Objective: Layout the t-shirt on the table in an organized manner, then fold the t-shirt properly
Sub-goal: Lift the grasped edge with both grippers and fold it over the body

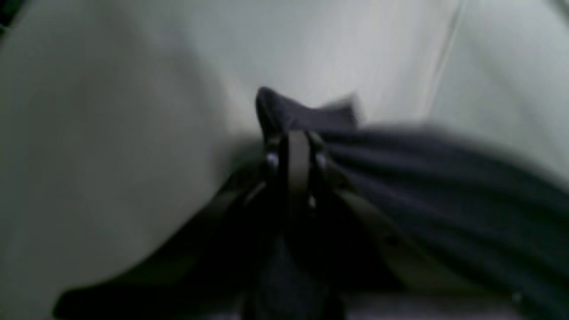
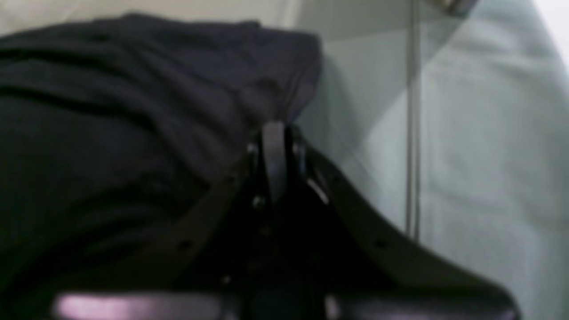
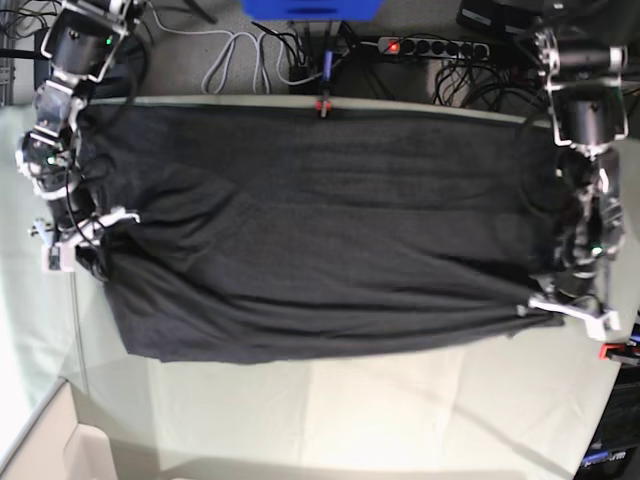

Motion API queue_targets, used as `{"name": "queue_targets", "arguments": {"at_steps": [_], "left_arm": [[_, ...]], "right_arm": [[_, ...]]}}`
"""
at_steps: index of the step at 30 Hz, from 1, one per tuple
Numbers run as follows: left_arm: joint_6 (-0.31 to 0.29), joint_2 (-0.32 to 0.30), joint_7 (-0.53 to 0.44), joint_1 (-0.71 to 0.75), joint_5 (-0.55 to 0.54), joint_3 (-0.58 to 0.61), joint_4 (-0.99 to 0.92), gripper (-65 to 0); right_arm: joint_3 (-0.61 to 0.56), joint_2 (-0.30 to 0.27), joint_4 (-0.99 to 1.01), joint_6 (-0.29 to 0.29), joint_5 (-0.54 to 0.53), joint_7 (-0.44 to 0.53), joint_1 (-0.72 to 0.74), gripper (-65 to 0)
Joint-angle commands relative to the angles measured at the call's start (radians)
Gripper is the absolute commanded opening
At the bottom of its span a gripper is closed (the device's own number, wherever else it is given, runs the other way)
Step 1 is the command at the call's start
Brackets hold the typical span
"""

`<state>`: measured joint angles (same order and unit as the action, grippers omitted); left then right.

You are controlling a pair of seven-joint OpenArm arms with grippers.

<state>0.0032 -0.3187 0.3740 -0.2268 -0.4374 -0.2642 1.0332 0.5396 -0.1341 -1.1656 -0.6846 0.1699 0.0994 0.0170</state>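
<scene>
Workshop-like space, cables [image 3: 232,45] behind table [image 3: 350,412]

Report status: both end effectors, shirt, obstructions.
Left end effector and right end effector shut on t-shirt. Shirt spread between them, front edge rumpled. No obstruction seen on shirt.

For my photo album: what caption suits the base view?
Two robot grippers, left and right, pinch a dark t-shirt.

One t-shirt [image 3: 330,230] — two grippers [image 3: 522,308] (black)
</scene>
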Motion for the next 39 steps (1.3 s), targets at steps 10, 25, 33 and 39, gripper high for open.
{"name": "queue_targets", "arguments": {"at_steps": [10, 25, 33, 39], "left_arm": [[-0.001, -0.020, 0.021, 0.077, 0.002, -0.047, 0.069, -65.0], [-0.001, -0.041, 0.021, 0.119, -0.004, -0.048, 0.069, -65.0], [-0.001, -0.040, 0.023, 0.151, -0.001, -0.042, 0.069, -64.8], [-0.001, -0.040, 0.144, 0.143, 0.002, -0.048, 0.071, -45.9]], "right_arm": [[0.001, -0.039, -0.034, -0.014, -0.168, 0.035, -0.081, -65.0], [0.001, -0.089, -0.034, -0.014, -0.303, 0.036, -0.185, -65.0], [-0.005, -0.088, -0.027, -0.014, -0.298, 0.032, -0.193, -65.0], [-0.005, -0.092, -0.029, -0.014, -0.298, 0.029, -0.193, -51.0]]}}
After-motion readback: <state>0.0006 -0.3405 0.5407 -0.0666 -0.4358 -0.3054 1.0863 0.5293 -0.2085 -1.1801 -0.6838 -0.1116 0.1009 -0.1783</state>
